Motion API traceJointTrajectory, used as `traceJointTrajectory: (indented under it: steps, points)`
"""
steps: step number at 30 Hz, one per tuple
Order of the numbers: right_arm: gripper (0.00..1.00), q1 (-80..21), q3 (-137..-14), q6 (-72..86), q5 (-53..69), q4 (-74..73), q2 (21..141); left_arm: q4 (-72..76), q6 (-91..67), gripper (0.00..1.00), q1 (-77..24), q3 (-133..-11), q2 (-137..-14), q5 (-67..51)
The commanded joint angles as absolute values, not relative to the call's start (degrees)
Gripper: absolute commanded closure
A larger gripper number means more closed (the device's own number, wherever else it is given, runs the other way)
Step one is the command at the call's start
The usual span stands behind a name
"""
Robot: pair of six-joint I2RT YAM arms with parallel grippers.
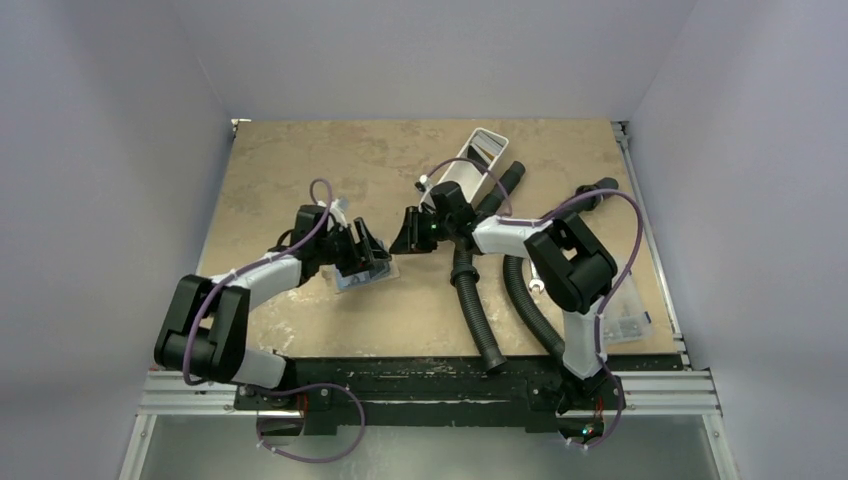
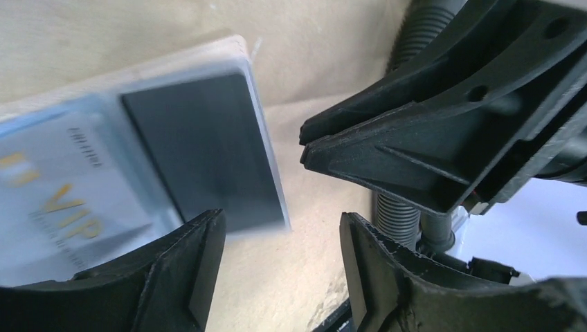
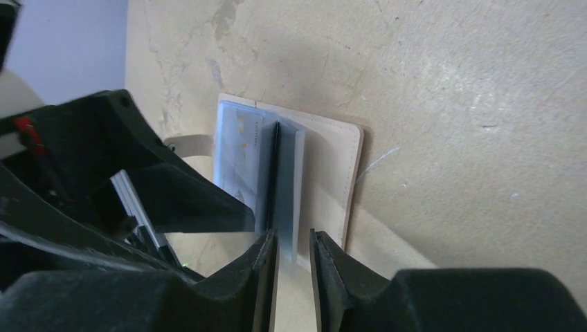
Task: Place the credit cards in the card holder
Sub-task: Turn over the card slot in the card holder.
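Observation:
The tan card holder [image 1: 368, 277] [image 3: 332, 166] lies open on the table, left of centre. A light blue card [image 2: 62, 187] [image 3: 239, 149] marked VIP rests on its lining. A black card [image 2: 201, 152] [image 3: 273, 173] lies beside the blue one, its outer end within the holder's edge. My left gripper [image 1: 362, 246] [image 2: 280, 225] hovers open just beside the cards, with the black card's near end between its fingers. My right gripper [image 1: 408, 238] [image 3: 292, 238] faces it from the right. Its jaws stand narrowly open, in line with the black card's end, pinching nothing.
Two black corrugated hoses [image 1: 475, 300] [image 2: 398, 214] run from mid-table to the front edge, right of the holder. A white rectangular tray [image 1: 470, 165] sits at the back centre. A clear plastic box [image 1: 625, 315] lies by the right edge.

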State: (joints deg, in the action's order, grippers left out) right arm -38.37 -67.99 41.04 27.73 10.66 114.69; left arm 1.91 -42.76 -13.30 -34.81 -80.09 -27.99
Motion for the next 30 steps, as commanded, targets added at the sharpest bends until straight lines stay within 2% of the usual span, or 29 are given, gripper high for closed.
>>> traceJointTrajectory:
  steps: [1, 5, 8, 11, 18, 30]
  points:
    - [0.67, -37.8, -66.5, 38.0, 25.1, 8.7, 110.4, 5.7, -43.0, 0.34, -16.2, -38.9, -83.9, -33.2]
    - [0.67, -37.4, -66.5, 35.1, 26.3, 8.8, 108.6, -6.2, -37.1, 0.28, -15.2, -42.0, -77.7, -26.0]
    - [0.67, -38.5, -68.1, 34.5, 27.4, 9.8, 109.4, -14.0, -34.9, 0.28, -12.3, -43.1, -72.9, -21.1]
    - [0.72, -41.4, -72.8, 33.4, 29.0, 8.4, 112.5, -17.9, -35.0, 0.3, -7.7, -42.4, -70.7, -20.6]
    - [0.84, -42.5, -74.1, 36.4, 30.9, 12.0, 119.0, -15.8, -35.9, 0.3, -5.1, -39.2, -72.4, -21.2]
    - [0.9, -41.2, -72.5, 34.3, 28.4, 10.4, 123.0, -14.3, -35.1, 0.28, -5.2, -36.7, -75.6, -18.5]
